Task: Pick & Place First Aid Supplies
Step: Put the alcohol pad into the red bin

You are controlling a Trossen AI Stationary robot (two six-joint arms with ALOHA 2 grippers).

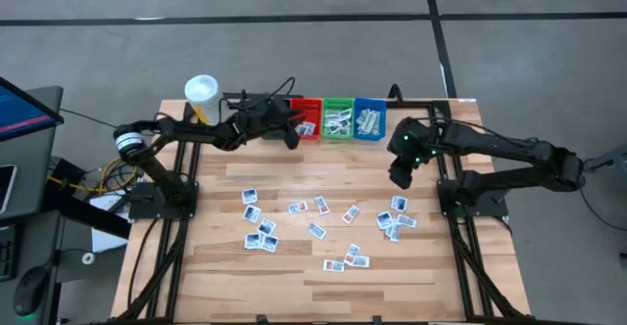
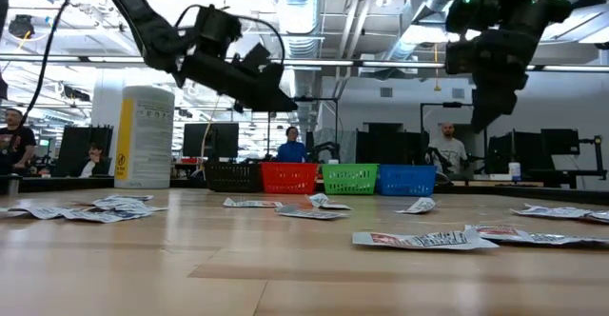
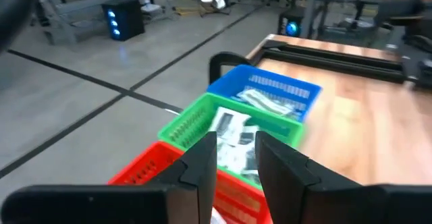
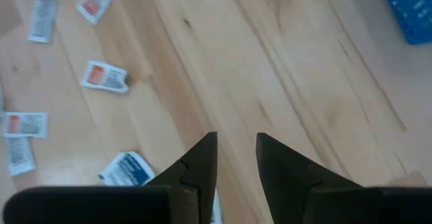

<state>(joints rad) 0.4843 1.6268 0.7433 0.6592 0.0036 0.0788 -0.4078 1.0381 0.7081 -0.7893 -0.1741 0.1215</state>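
The dark left arm extends across the table's far edge, its two-finger left gripper [image 1: 294,129] slightly parted and empty. The dark right arm's right gripper [image 1: 402,176] hangs raised, fingers slightly parted, empty.

Flat white packets [image 1: 315,230] scattered on table [image 1: 411,276]
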